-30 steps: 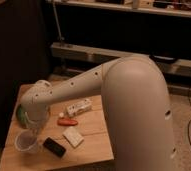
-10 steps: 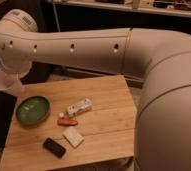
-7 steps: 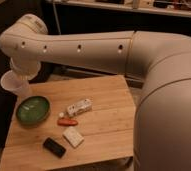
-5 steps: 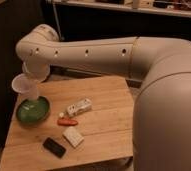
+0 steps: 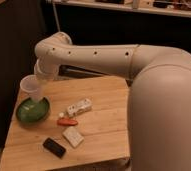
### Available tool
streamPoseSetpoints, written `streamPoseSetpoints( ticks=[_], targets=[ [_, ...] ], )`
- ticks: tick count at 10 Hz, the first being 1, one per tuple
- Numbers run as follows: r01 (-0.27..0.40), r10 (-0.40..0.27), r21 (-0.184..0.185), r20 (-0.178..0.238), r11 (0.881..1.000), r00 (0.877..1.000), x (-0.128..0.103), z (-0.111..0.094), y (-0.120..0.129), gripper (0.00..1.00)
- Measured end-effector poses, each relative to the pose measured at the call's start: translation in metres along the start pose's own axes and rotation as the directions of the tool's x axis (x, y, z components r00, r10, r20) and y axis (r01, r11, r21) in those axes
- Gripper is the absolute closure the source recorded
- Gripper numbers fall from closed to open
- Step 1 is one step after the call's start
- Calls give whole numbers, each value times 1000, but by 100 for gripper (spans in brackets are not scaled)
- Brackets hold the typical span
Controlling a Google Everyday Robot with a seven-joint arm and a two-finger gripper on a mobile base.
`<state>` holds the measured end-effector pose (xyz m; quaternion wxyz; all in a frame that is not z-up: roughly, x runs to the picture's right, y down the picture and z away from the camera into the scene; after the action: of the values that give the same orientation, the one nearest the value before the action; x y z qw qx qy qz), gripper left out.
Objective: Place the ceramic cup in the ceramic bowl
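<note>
The ceramic cup is small, round and whitish. It hangs tilted over the ceramic bowl, a shallow glossy green bowl at the left side of the wooden table. The cup's lower edge overlaps the bowl's inside in the picture; I cannot tell if they touch. My gripper is at the end of the big white arm, directly above and behind the cup, and is shut on it. Its fingers are mostly hidden by the wrist and the cup.
On the table to the right of the bowl lie a white elongated block, a small orange-red item, a white rectangular block and a black flat item. The arm's bulky body fills the right side. Dark shelving stands behind.
The arm has swung right and down, carrying the cup from off the table's left edge to over the green bowl. The items on the table have not moved.
</note>
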<state>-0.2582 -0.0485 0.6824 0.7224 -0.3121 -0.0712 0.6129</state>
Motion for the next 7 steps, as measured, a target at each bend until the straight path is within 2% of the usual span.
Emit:
streamPoseSetpoints(
  ticks=[1,3,5,7],
  targets=[
    [11,-11,-10,-10,1000,1000,-2,4,3,100],
    [11,-11,-15,-22,1000,1000,-2,12,4,92],
    [13,-13,-11,-31,1000,999,6,32,0,99],
    [22,-22,-13,-46,1000,999,16,59,-2,100]
  ],
)
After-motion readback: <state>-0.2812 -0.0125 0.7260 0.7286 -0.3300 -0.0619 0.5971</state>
